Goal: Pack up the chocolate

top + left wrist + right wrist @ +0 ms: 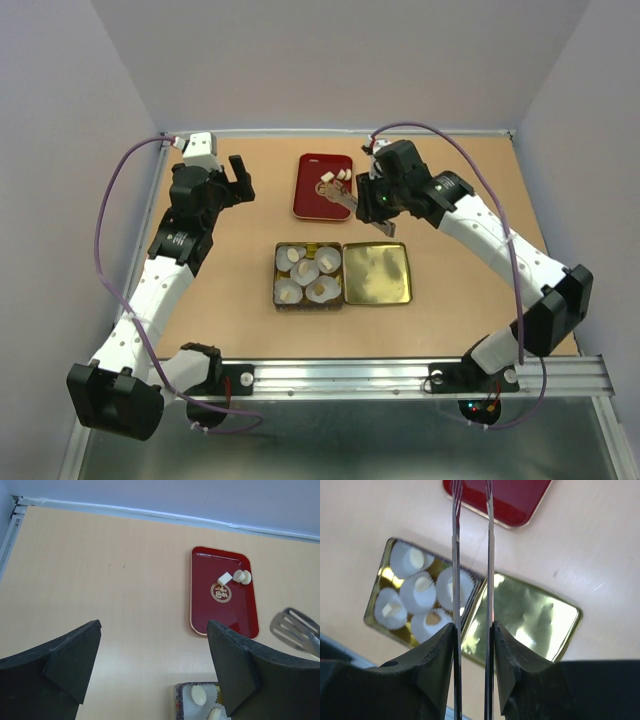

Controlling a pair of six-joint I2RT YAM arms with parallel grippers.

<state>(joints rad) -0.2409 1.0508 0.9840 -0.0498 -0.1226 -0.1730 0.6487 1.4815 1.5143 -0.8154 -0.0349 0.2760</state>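
Three cream-white chocolate pieces (336, 176) lie on the red tray (312, 205); they also show in the left wrist view (241, 576). More pieces sit in white paper cups in the open tin (277, 287), and show in the right wrist view (423, 583). My right gripper (380, 203) is shut on the long metal tweezers (348, 203), whose arms (455, 555) stand apart and point over the tray's near part; the tips run out of the right wrist view. My left gripper (241, 177) is open and empty, left of the tray, over bare table (154, 630).
The tin's gold lid (376, 272) lies open to the right of the tin and shows under the right gripper (530, 612). The tweezers' end (292, 627) shows at the right of the left wrist view. Walls close the table at the back and sides.
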